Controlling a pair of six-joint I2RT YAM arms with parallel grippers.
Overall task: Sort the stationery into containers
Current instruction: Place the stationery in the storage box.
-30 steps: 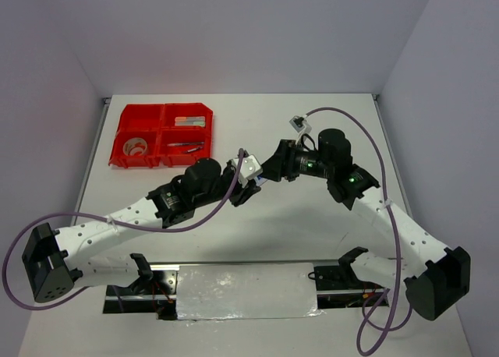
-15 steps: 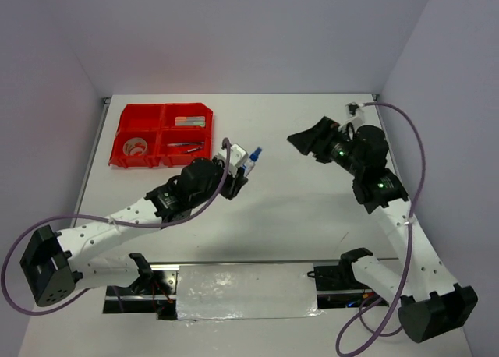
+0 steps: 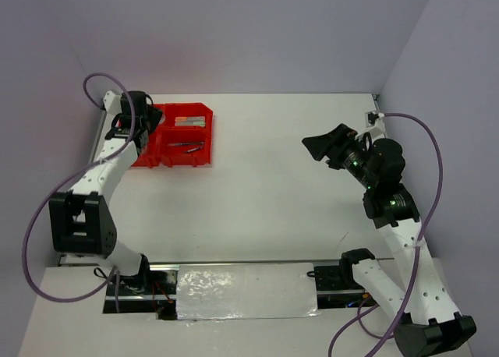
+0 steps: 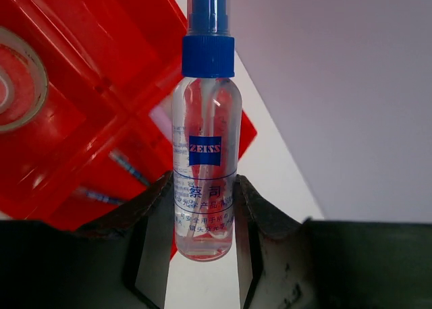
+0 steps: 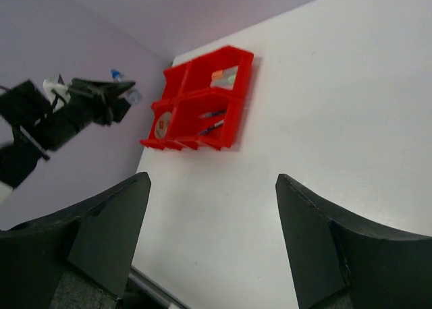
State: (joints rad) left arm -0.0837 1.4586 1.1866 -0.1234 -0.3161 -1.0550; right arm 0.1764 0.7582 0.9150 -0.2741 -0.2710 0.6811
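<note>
My left gripper (image 4: pixel 204 187) is shut on the blue-capped clear bottle (image 4: pixel 204 140), gripping its lower body, cap pointing away. It hangs over the left half of the red organiser tray (image 4: pixel 81 46). In the top view this gripper (image 3: pixel 148 128) covers the tray's (image 3: pixel 196 108) left compartments. The tray holds a clear tape ring (image 4: pixel 15 86) and thin dark-blue pens (image 4: pixel 127 167). The pens (image 3: pixel 187 146) lie in the near right compartment, markers (image 3: pixel 192 121) in the far right one. My right gripper (image 3: pixel 320 146) is open and empty, raised above the table's right side.
The right wrist view shows the tray (image 5: pixel 202 113) far off at the table's back left, with the left arm and bottle (image 5: pixel 125 79) beside it. White walls enclose the table on three sides. The tray sits close to the left wall.
My left arm has swung from the table's middle to the far left, carrying the bottle over the tray. My right arm has drawn back to the right.
</note>
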